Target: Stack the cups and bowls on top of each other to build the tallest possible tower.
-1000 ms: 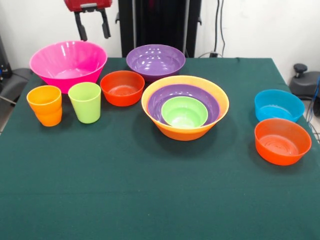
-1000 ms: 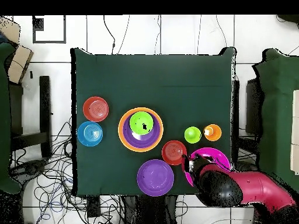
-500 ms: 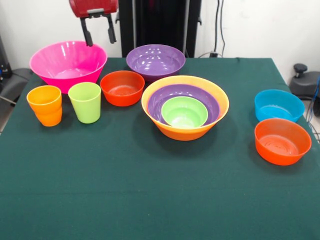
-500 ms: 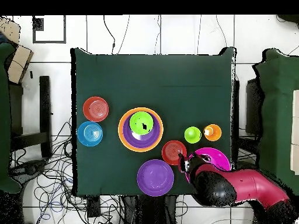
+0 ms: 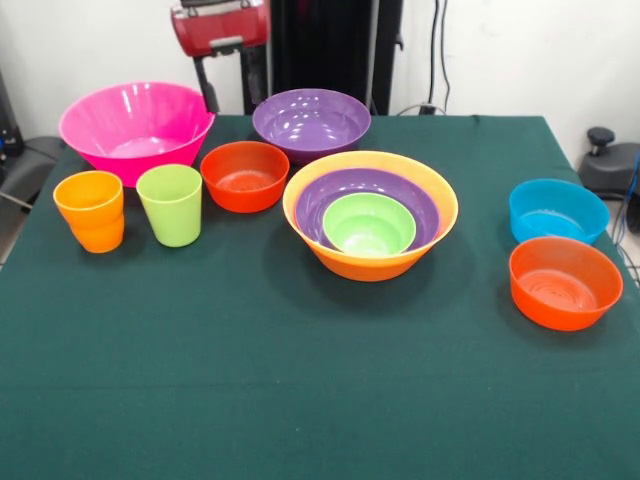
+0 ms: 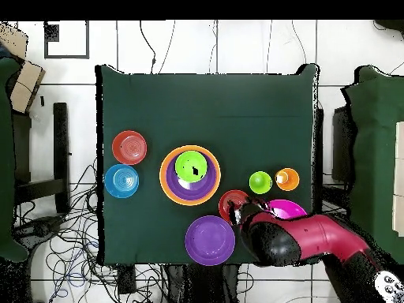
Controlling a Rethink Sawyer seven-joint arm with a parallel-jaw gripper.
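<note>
The tower is a yellow-orange bowl (image 5: 440, 215) (image 6: 165, 175) holding a purple bowl (image 5: 345, 190) and a small lime green bowl (image 5: 369, 223) (image 6: 190, 166). My gripper (image 5: 228, 98) (image 6: 237, 210) hangs open and empty at the table's far edge, between the pink bowl (image 5: 135, 125) (image 6: 289, 208) and a loose purple bowl (image 5: 311, 120) (image 6: 210, 240). Just in front of it is a red-orange bowl (image 5: 245, 176) (image 6: 230, 199). The orange cup (image 5: 90, 210) (image 6: 287, 179) and lime green cup (image 5: 170, 205) (image 6: 260, 182) stand upright side by side.
A blue bowl (image 5: 558, 210) (image 6: 121, 181) and a second red-orange bowl (image 5: 565, 282) (image 6: 129, 147) sit apart at the other end of the green table (image 5: 300, 380). In the overhead view the arm (image 6: 316, 237) covers part of the pink bowl.
The gripper has swung sideways from above the pink bowl to the gap between the pink and purple bowls, behind the red-orange bowl. No bowl or cup has moved.
</note>
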